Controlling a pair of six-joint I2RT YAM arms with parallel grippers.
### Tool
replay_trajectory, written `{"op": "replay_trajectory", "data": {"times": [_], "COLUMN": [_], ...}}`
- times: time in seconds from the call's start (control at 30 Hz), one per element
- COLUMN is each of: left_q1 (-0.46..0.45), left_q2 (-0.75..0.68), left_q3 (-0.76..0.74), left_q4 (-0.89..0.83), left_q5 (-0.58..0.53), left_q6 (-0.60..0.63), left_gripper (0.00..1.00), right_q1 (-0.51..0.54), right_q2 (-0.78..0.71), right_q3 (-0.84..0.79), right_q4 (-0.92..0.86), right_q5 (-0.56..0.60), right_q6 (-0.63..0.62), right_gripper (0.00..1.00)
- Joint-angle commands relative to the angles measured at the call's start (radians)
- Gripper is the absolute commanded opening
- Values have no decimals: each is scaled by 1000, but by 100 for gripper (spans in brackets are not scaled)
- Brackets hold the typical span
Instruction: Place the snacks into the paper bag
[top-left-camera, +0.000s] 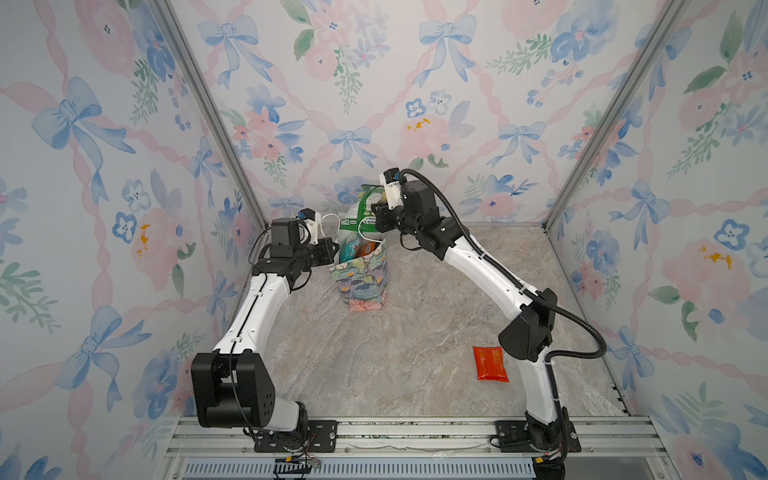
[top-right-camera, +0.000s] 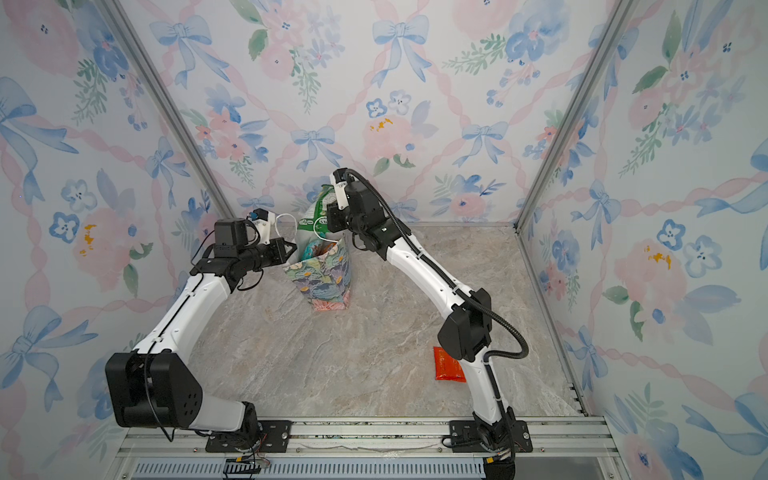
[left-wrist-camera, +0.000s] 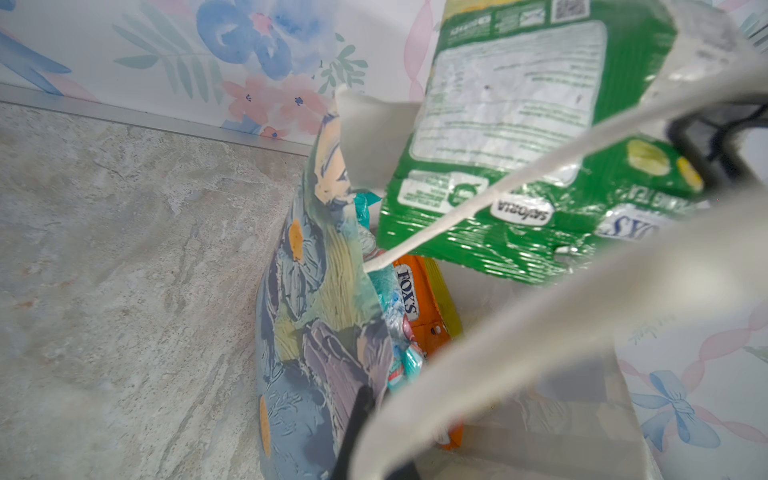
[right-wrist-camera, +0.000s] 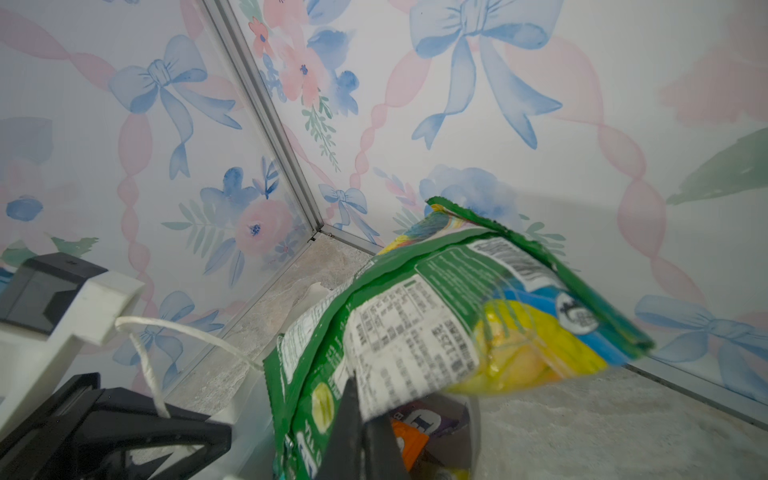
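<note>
- left tool (top-left-camera: 332, 250) is clamped on the rim of the paper bag (top-left-camera: 365, 282), likely to hold its mouth wide.
- right tool (right-wrist-camera: 353, 395) pinches the green pouch (right-wrist-camera: 415, 332), tilted at that mouth.
- red pouch (top-left-camera: 490, 364) lies well apart on the tabletop (top-left-camera: 395, 353).

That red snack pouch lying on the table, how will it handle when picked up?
The red pouch lies flat against the table, so fingers may struggle to get under. Its glossy film probably slips and flexes.

Blurred white band (left-wrist-camera: 519, 324), probably the paper bag (left-wrist-camera: 316, 332) handle.
</note>
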Motion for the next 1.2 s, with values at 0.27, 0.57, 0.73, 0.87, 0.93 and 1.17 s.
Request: {"op": "replay_trajectory", "data": {"times": [0.27,0.57,0.73,0.87,0.93,1.17], "left_q1": [4,5,5,4,4,5], "left_q2": [-2,-1,-2,-5,-5,-4], "left_q3": [11,11,11,11,12,10], "left_q4": [24,22,24,24,23,24], "left_q5": [28,28,28,28,28,26], "left_q6": [18,18,19,19,20,20], "left_gripper": [0,0,0,0,0,0], "right_q1": [10,31,37,40,40,25], "right_q2": [-130,-145,-122,-113,-114,-53], "right_q3": [-130,-176,-164,-158,-166,-109], "right_q4": [52,25,19,16,21,27], "right_q5": [-47,-83,-111,-127,-136,-154], "right_q6": [-40,-51,-34,-29,-37,-45], "right_gripper": [0,0,0,0,0,0]}}
